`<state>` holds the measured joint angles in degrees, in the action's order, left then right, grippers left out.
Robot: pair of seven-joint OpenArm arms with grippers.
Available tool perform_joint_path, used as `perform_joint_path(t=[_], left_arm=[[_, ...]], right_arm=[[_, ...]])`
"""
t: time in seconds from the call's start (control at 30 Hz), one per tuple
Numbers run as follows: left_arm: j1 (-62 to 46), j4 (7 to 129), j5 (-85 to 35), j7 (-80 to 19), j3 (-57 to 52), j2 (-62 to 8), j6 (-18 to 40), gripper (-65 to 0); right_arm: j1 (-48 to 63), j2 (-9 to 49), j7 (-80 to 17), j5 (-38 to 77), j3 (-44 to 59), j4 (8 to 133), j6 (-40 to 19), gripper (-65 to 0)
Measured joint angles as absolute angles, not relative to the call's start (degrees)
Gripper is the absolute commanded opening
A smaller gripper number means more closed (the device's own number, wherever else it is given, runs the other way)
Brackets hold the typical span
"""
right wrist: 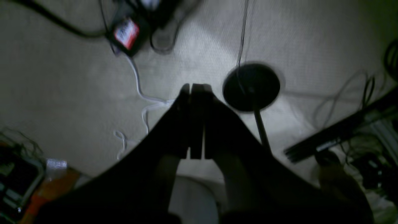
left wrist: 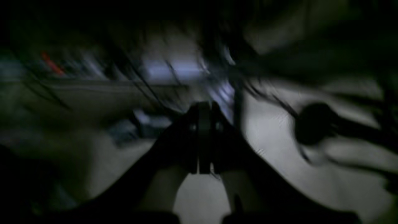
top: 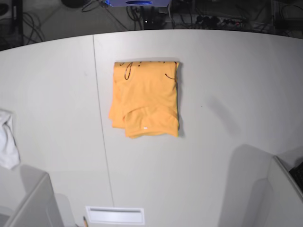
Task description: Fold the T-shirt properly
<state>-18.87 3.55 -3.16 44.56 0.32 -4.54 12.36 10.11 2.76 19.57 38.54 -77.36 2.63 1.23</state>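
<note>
The yellow-orange T-shirt [top: 146, 99] lies folded into a compact rectangle on the white table [top: 227, 75], a little left of centre, with thin black script showing along its far edge. Neither arm shows in the base view. My left gripper [left wrist: 203, 107] appears in the blurred, dark left wrist view with its fingers pressed together and nothing between them. My right gripper [right wrist: 196, 87] is also shut and empty; its view looks down on pale floor, away from the shirt. The shirt is out of both wrist views.
A small white cloth [top: 7, 139] lies at the table's left edge. A white slot plate [top: 114, 215] sits at the front edge. Below the right gripper are a round black stand base [right wrist: 251, 87], loose cables [right wrist: 140, 90] and a black device [right wrist: 126, 32].
</note>
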Motion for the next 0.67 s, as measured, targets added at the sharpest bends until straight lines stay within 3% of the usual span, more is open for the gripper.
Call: perform_joint_path(t=[0.3,0.67], left_arm=[[-15.09,3.86,-3.05,25.56,0.32,-4.27,10.68,-65.0],[-15.57,3.64,-3.07,24.86,0.1,-4.49,10.66,-65.0]], right_arm=[[10.55,2.94,19.16,38.54,-69.45,2.61,1.17,-65.0],[10.35,3.66,19.53,38.52,-67.75,2.61,1.06,-65.0]])
